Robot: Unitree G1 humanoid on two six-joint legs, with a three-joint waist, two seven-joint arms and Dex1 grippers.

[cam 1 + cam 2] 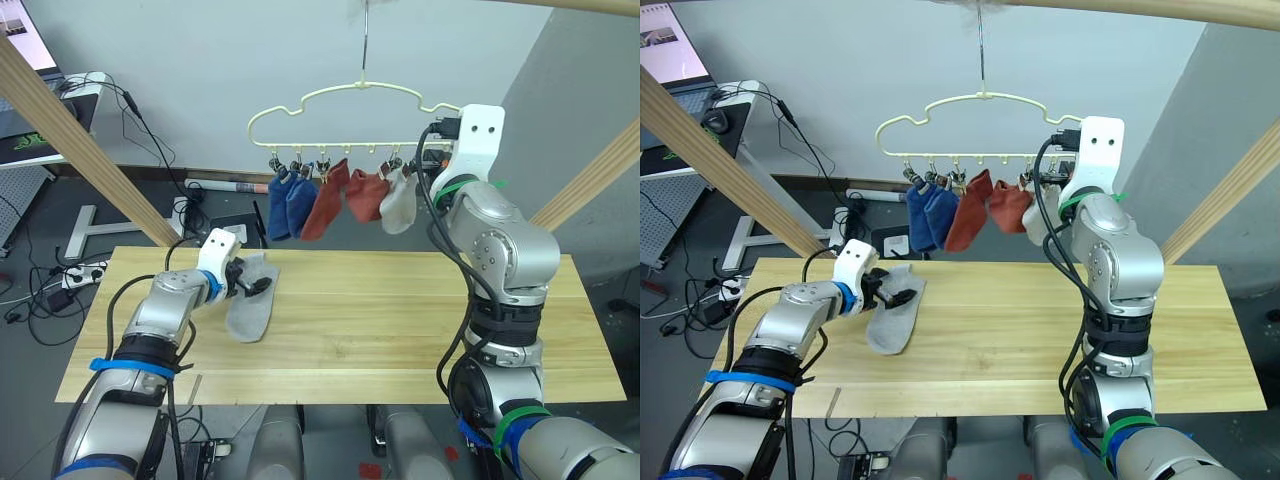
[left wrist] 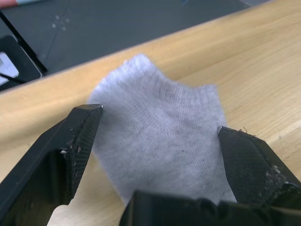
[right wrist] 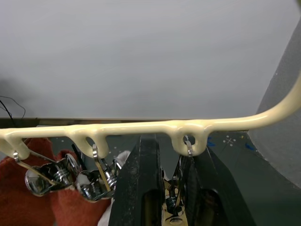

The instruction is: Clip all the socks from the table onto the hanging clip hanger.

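Left gripper [image 2: 157, 136]: fingers spread wide, low over the table [image 1: 400, 330]; nothing pinched.
Grey sock on table [image 1: 250, 300]: lay flat directly under and between the left gripper's spread fingers, its cuff end reaching just beyond the fingertips. In the left wrist view one finger [image 2: 70, 141] sat at each side edge of the fabric; whether they touched it could not be told.
Table: light wood, bare beyond the sock, running from the left gripper across to the right arm.
Right gripper [image 3: 174, 188]: raised well above the table at the hanger's end clip [image 3: 181, 179]; fingers close together on either side of that clip, apparently squeezing it.
Clip hanger [image 1: 330, 100]: cream wire, hung by its hook above the table's far edge, its lower bar crossing just above the right gripper's fingertips.
Hung socks, going away from the right gripper: one light grey sock [image 1: 400, 205] nearest it, then two rust-red socks [image 1: 345, 195], then two blue socks [image 1: 288, 205] farthest off. All hung from clips along the lower bar.
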